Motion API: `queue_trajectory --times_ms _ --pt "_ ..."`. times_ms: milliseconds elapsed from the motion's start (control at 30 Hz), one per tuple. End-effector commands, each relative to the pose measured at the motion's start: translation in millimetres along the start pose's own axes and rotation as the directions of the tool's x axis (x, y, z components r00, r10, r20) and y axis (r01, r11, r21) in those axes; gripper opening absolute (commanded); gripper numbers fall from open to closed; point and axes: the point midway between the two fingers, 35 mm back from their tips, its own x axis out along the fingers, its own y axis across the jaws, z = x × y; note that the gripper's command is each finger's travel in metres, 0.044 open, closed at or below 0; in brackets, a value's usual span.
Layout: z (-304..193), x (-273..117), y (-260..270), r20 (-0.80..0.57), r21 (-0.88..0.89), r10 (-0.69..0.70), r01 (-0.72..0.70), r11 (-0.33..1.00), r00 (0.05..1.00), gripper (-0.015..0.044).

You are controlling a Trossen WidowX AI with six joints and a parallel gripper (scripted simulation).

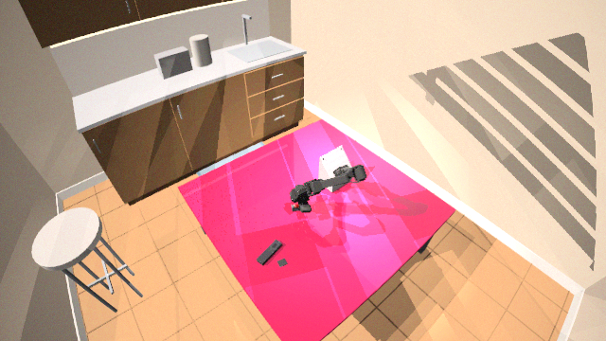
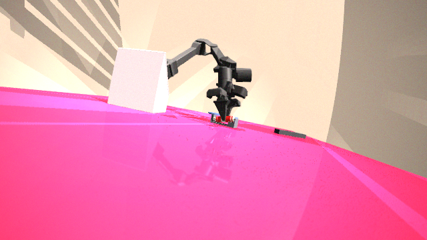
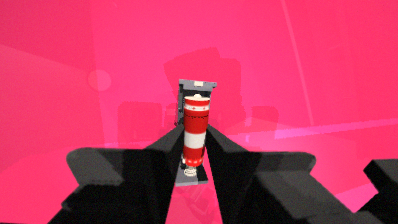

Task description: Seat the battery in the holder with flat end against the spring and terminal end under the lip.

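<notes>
The red battery [image 2: 230, 119] [image 3: 195, 125] with white bands lies roughly level and lengthwise between the end walls of the grey holder [image 2: 235, 123] [image 3: 186, 180]. In the wrist view its flat end is at the spring [image 3: 190, 171]; its terminal end lies just short of the lip [image 3: 198, 84], with a small dark gap between them. My gripper [image 2: 224, 119] [image 3: 195, 127] points down and is shut on the battery around its middle. The fingers hide part of the holder's sides. Whether the battery rests on the holder's floor cannot be told.
A dark remote-like bar [image 1: 269, 252] [image 2: 290, 133] and a small dark square [image 1: 282, 262] lie on the pink table [image 1: 256, 199], away from the holder. A white wedge-shaped block [image 1: 332, 157] [image 2: 137, 80] stands beside the arm's base.
</notes>
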Motion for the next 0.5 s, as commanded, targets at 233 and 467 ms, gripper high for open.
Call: queue_trajectory --times_ms 233,467 --pt "-5.3 3.5 -2.1 -0.086 0.003 -0.007 0.007 1.0 0.996 0.0076" --pt "-4.8 3.8 -1.2 -0.124 0.001 -0.008 0.008 1.0 0.992 0.0076"
